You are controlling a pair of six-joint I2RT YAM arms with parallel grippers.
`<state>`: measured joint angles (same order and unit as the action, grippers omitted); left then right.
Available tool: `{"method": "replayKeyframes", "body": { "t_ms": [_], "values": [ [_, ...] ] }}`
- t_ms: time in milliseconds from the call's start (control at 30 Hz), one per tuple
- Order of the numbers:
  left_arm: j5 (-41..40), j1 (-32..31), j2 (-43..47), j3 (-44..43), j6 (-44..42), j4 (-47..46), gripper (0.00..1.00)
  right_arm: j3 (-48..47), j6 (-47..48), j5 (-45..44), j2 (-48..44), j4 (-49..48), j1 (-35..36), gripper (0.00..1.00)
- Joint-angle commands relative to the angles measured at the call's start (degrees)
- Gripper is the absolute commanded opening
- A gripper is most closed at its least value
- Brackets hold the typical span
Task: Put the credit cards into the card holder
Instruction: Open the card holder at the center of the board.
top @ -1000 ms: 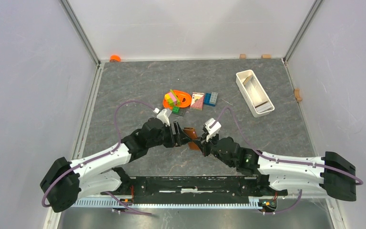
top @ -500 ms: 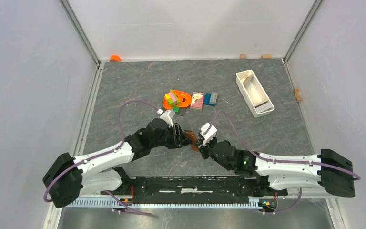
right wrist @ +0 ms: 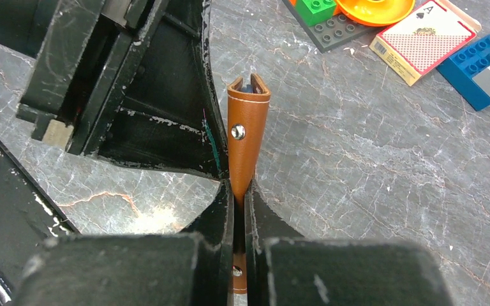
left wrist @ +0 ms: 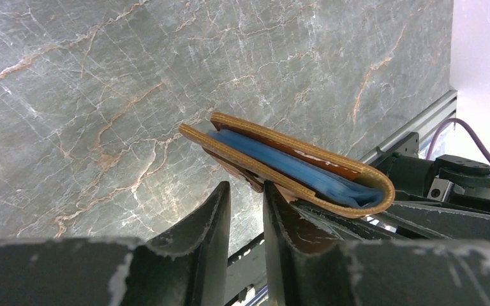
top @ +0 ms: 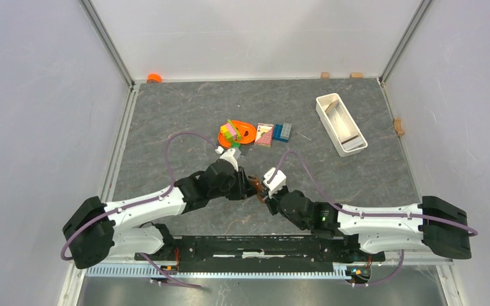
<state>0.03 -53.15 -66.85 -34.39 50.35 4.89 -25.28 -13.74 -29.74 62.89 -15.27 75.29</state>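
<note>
The brown leather card holder point(top: 254, 185) is held off the table between my two grippers. In the left wrist view it point(left wrist: 293, 182) is folded, open edge up-left, with soft bluish plastic sleeves inside. My right gripper point(right wrist: 239, 186) is shut on its snap-button side point(right wrist: 247, 127). My left gripper point(left wrist: 245, 186) has a narrow gap between its fingers with nothing in it; its right finger point(left wrist: 281, 217) touches the holder's underside. In the top view the left gripper point(top: 245, 184) and right gripper point(top: 263, 193) almost meet. A pack of playing cards shows on the table.
An orange dish with bricks point(top: 237, 132), a pink-and-white patterned pack point(top: 265, 134) and blue bricks point(top: 282, 132) lie just beyond the grippers. A white tray point(top: 340, 123) stands at the back right. The pack point(right wrist: 424, 39) also shows in the right wrist view.
Both wrists have closed in on each other, the left moving right and the right moving left. The card holder is now more hidden between them.
</note>
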Motion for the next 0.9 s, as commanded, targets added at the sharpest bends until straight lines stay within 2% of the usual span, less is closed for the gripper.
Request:
{"method": "replayKeyframes", "body": {
  "t_ms": [0, 300, 567, 767, 867],
  "values": [
    [-9.2, -0.2, -2.4, -1.5, 2.1, 1.3, 0.29, -4.1, -2.0, 2.1, -0.7, -7.5, 2.0, 0.00],
    [-14.1, -1.2, -2.4, 0.3, 3.6, -0.4, 0.02, -3.3, -4.4, 0.4, -1.7, -7.7, 2.3, 0.00],
    [-17.4, -1.2, -3.0, 0.1, 2.2, 3.5, 0.02, -5.1, -7.7, -7.4, -1.7, 0.3, 2.2, 0.00],
    [-19.7, -1.1, -4.8, -1.0, 1.2, 7.1, 0.02, -4.9, -9.1, -7.8, -2.2, 1.4, 2.3, 0.00],
    [-18.9, -1.1, -3.4, -0.1, 0.6, 6.1, 0.02, -5.0, -9.8, -9.9, -2.0, 3.3, 2.3, 0.00]
  ]
}}
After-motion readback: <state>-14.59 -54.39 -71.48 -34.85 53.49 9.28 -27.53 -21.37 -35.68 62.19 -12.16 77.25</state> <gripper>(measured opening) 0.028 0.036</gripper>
